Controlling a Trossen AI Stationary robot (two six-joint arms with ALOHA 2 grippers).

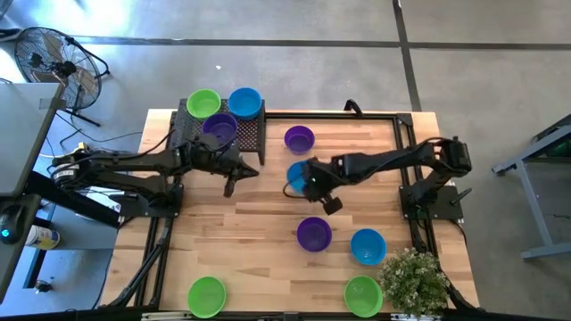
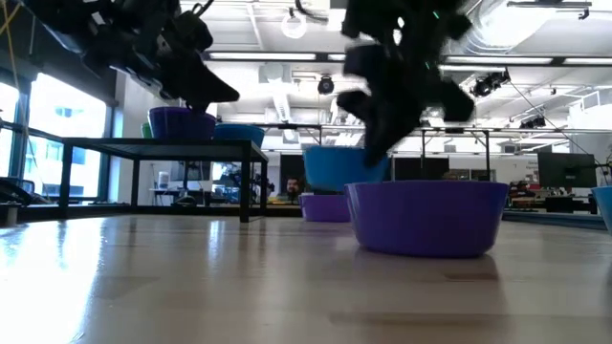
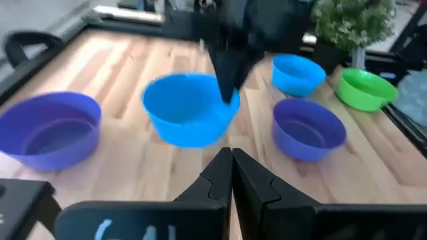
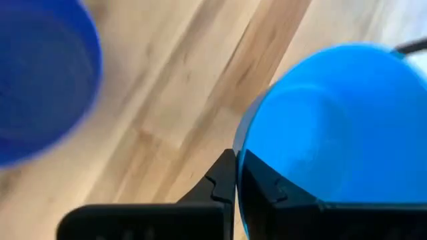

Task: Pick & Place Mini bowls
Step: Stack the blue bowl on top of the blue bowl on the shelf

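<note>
The right gripper is pinching the rim of a blue mini bowl near the middle of the worktop, just right of the black mesh rack. The left gripper is hovering closed and empty beside the rack's front corner.

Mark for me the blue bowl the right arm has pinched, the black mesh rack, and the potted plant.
Glossy blue plastic mini bowl [image 3: 187, 120], left wrist view: front outer wall.
Black mesh rack [image 1: 252, 134], high view: bare mesh near its right edge.
Small green potted plant [image 1: 414, 280], high view: middle of the foliage.
</note>
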